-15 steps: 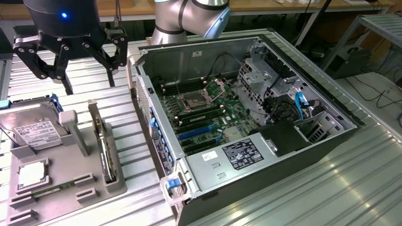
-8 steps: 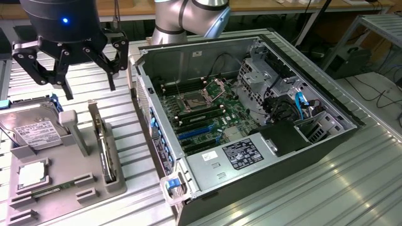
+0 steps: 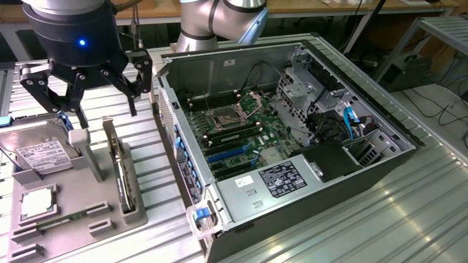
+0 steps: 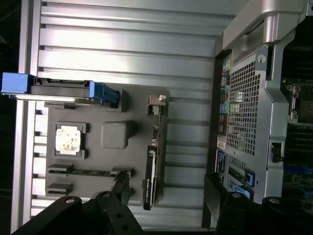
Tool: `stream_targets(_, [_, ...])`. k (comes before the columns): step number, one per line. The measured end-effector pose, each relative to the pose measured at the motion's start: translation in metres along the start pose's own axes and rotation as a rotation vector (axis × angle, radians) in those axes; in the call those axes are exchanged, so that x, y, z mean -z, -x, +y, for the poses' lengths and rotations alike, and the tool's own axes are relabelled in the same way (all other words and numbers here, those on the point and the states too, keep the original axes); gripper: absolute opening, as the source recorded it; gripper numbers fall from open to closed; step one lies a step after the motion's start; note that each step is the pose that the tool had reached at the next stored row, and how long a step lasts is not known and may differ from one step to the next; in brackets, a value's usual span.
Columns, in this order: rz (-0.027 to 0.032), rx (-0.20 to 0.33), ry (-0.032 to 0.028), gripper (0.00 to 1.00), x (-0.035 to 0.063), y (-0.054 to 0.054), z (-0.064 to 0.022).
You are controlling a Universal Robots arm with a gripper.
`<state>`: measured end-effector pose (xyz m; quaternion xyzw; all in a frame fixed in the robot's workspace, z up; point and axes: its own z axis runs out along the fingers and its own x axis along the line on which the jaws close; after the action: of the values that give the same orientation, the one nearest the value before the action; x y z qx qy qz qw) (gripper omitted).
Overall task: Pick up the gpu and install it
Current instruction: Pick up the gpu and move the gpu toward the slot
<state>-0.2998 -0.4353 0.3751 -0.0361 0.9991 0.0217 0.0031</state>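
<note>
The tool [image 3: 104, 114] hangs above the grey parts holder [image 3: 76, 192], over the holder's end farthest from the exterior camera. Its two fingers are spread wide with nothing between them. That wide, empty stance suits an approach to something thin that has to be taken from both faces.

The gpu [image 3: 120, 170] is not yet picked up. It stands on its long edge in a slot along the side of the holder that faces the computer case [image 3: 212, 66]. Seen from the wrist, it is a slim black slab with a pale metal bracket [image 4: 156, 104] at one end. It lies within the gap between the fingers, nearer one finger than the other. Standing it upright probably serves the grasp: both flat faces are left free for the fingers. The card also sits on its edge, which looks like the attitude it would need for a slot.

The rest of the holder keeps the other parts apart, each in its own seat. A hard drive [image 3: 40, 156] with a white label lies on the side away from the gpu. A square CPU chip [image 3: 36, 204] sits in a recess nearer the exterior camera. A memory stick [image 4: 90, 171] rests in a narrow channel at the holder's near end.

Just beside the holder, the case lies on its side with the panel off. This leaves the motherboard [image 3: 234, 129] and its blue expansion slots [image 3: 228, 157] facing up and open from above. Holder and case both rest on the ribbed metal table [image 3: 395, 219].
</note>
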Motion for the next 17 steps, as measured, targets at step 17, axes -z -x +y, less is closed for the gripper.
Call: stream_targets(17, [0.0027, 0.067, 0.0007, 0.72, -0.0204, -0.002, -0.03])
